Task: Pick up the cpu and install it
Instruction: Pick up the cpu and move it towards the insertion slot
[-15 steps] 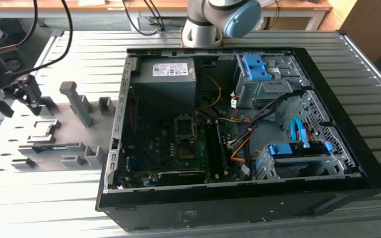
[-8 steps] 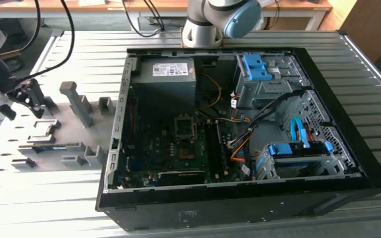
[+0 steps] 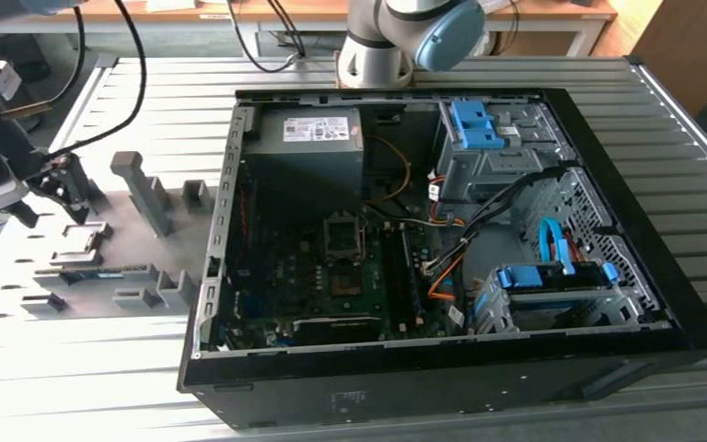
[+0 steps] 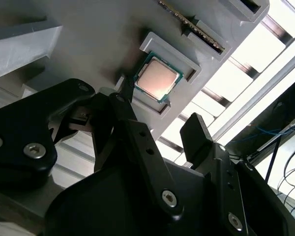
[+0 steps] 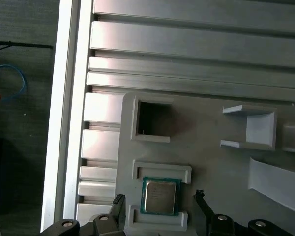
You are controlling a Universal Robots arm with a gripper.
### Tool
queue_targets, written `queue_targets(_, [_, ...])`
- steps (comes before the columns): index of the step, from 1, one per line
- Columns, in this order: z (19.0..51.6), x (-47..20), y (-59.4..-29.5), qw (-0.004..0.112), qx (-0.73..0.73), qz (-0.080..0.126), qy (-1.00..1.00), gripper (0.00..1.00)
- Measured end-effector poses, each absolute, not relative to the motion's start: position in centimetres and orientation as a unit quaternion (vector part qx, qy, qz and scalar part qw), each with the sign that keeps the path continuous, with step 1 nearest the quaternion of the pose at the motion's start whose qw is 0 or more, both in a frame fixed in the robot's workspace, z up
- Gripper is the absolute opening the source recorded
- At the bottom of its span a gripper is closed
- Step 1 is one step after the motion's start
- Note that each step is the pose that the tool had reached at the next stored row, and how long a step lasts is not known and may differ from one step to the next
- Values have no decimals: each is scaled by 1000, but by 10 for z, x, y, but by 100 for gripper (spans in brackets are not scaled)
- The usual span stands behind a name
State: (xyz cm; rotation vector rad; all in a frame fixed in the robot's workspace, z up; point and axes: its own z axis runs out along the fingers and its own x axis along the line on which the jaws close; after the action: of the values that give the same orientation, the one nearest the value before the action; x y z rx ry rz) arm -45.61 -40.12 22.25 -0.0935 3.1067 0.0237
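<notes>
The fingers (image 4: pixel 199 135) stand wide and empty. The cpu (image 5: pixel 161 196) lies between their tips, seated in its grey holder (image 5: pixel 162 169). Closing off-centre could tilt or jam it against the pocket walls.

The cpu (image 4: pixel 157 78) lies in a shallow grey nest (image 5: pixel 162 172) whose raised lips close off 2 of its sides. The other 2 sides are free, and there the gripper (image 5: pixel 159 196) stands with its fingers spread, 1 on each side, clear of the chip. In the exterior view, tall posts (image 3: pixel 144 189) rise from the fixture plate (image 3: pixel 126 244) between the nest and the computer case (image 3: pixel 452 387), whose side wall (image 3: pixel 221 221) forms a rim. Inside the case, cables (image 3: pixel 477 230) run near the socket (image 3: pixel 343 238), which is open from above.
</notes>
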Motion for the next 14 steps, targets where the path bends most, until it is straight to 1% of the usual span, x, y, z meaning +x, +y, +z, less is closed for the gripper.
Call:
queue_targets(11, [211,-450,-404,16,-30,8,999,64])
queue_targets(12, [210,-450,-404,15,-30,8,999,64])
queue_targets(14, [209,-450,-405,9,-30,8,999,64])
